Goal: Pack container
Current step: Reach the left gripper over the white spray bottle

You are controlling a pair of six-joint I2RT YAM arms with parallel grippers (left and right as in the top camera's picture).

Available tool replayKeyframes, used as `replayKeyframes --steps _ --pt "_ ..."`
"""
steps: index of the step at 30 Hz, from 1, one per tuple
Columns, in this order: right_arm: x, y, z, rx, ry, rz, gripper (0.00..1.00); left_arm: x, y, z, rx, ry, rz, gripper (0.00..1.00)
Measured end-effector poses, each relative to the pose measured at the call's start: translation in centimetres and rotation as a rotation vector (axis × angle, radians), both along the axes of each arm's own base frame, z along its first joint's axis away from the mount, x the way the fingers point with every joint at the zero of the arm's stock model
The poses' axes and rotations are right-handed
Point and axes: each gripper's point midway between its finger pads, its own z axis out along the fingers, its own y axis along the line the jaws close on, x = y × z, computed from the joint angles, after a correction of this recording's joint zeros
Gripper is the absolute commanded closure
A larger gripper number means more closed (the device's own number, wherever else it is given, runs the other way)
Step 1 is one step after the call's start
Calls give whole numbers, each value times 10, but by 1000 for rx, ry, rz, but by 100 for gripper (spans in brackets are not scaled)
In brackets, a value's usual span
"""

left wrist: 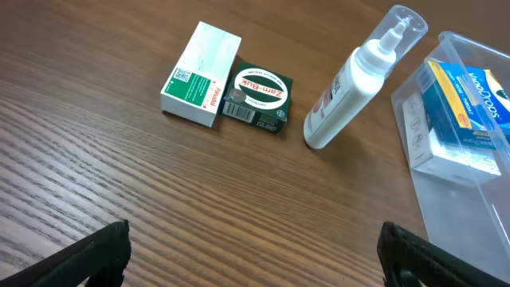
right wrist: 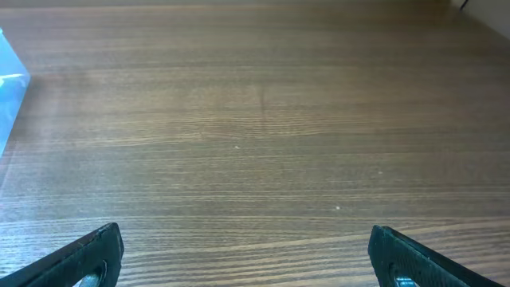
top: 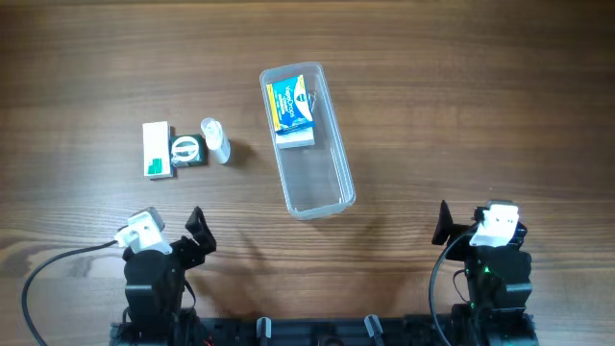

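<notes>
The clear plastic container lies lengthwise at the table's centre with a blue and yellow box in its far end; its near part holds nothing. It shows at the right of the left wrist view. Left of it lie a white and green box, a dark green Zam-Buk box and a small white bottle standing upright. My left gripper is open and empty near the front edge. My right gripper is open and empty at the front right.
Bare wooden table lies right of the container and in front of both grippers. In the left wrist view the white box, Zam-Buk box and bottle lie ahead of the fingers.
</notes>
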Motion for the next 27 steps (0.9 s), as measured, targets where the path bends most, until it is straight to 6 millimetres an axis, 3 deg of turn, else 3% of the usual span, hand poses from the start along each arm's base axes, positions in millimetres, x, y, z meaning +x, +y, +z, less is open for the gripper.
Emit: replayKeyframes --steps 9,12,15,19,23,27 --pt "0 0 0 0 -1 0 0 4 0 6 0 -31 -1 0" --pt "0 0 0 0 0 0 0 14 0 31 -2 -134 0 0" --pt "0 0 0 0 -1 0 0 18 0 51 -3 -152 -1 0" --pt "0 0 0 1 -2 0 0 27 -2 91 -6 -153 -6 0" --pt "0 0 1 1 -5 -1 0 55 -2 142 -6 -127 -7 0" --pt "0 0 1 2 -5 -1 0 82 -3 177 -6 -116 -7 0"
